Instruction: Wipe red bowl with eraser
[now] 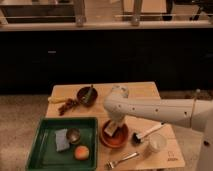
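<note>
While inside red bowl [114, 137], hand [112, 128] grips eraser [110, 130] | tray [45, 157]: cloth [61, 140], cup [74, 135], orange [81, 152]

red bowl [113, 139] orange-red | jaws [113, 129] white | tray [37, 150] green | cloth [61, 140] blue-grey

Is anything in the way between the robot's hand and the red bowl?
Nothing visible blocks it. The end effector is already down over the red bowl, with the eraser at its tip inside the bowl. The brush lies apart, to the side.
</note>
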Robot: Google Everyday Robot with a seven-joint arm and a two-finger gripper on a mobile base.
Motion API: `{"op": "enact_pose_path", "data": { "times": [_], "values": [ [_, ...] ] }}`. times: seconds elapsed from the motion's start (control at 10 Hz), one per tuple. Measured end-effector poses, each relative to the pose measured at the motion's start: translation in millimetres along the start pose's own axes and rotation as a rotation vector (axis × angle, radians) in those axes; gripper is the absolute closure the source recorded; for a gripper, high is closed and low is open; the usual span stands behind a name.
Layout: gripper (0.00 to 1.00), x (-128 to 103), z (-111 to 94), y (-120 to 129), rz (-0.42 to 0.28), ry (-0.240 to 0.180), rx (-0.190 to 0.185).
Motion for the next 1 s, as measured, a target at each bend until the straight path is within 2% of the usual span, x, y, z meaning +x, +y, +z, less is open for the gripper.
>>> {"op": "enact_pose_path", "data": {
  "times": [0.2,0.4,0.6,1.0],
  "values": [
    [0.96,-11.1,-6.8,-4.2,-0.038,0.002,0.01],
    [0.96,-20.9,-13.3,2.0,-0.057,0.006,0.014],
    [0.96,-20.5,-14.4,21.3,-0.026,0.005,0.002],
    [0.96,-0.5,-16.3,67.8,0.069,0.018,-0.027]
  ]
}}
